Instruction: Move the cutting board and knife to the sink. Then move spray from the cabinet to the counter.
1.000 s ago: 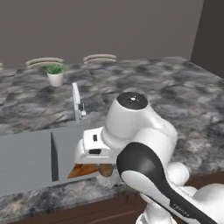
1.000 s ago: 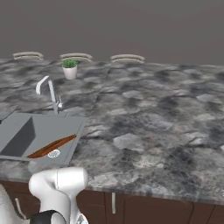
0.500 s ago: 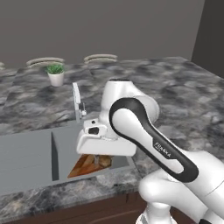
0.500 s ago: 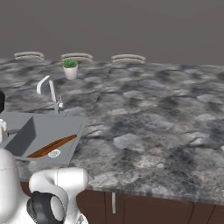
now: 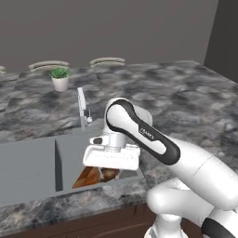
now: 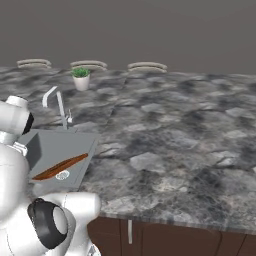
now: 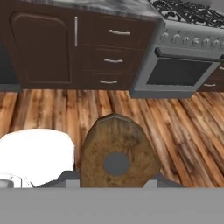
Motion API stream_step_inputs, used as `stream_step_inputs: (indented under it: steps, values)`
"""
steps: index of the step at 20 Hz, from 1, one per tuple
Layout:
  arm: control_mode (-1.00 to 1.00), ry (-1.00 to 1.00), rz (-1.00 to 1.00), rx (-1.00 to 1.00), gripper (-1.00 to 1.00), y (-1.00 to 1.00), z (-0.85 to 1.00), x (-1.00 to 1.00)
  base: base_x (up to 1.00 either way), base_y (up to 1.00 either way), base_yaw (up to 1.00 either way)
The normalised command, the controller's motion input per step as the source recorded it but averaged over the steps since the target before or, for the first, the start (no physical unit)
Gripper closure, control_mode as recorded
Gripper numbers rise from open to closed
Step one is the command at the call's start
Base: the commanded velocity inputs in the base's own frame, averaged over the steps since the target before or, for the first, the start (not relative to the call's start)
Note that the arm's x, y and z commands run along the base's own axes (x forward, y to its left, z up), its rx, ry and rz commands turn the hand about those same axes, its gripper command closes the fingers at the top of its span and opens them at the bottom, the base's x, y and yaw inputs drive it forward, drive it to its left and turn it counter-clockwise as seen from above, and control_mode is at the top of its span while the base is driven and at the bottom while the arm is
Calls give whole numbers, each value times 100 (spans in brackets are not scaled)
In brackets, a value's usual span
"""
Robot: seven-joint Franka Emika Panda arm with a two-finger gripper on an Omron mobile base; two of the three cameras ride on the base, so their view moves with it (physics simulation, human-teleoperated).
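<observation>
While the arm [image 5: 139, 132] is in front of the sink [image 5: 42, 165], the claw [image 7: 114, 177] stays clamped on a brown wooden handle [image 7: 116, 153]; the cutting board [image 6: 60, 166] leans inside the basin.

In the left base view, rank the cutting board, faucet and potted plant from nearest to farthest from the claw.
1. Cutting board: in the sink basin, behind the claw.
2. Faucet: behind the sink, up and left of the claw.
3. Potted plant: far back left on the counter.
</observation>
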Motion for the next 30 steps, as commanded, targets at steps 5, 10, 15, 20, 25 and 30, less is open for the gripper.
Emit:
stream_step_inputs:
  steps: [5, 10, 15, 20, 25, 30]
  values:
    - [-100, 4, 0, -2, 100, 32, -15, 66, 0, 0, 0]
    - [-100, -11, 4, -10, 100, 38, -2, 25, 0, 0, 0]
    - [-100, -9, 7, -6, 100, 7, -2, -1, 0, 0, 0]
    - [-100, -2, 0, 0, 100, 0, -18, 30, 0, 0, 0]
    - [-100, -2, 0, 0, 100, 11, -44, 62, 0, 0, 0]
    - [-100, -9, 0, 0, 100, 20, -51, 72, 0, 0, 0]
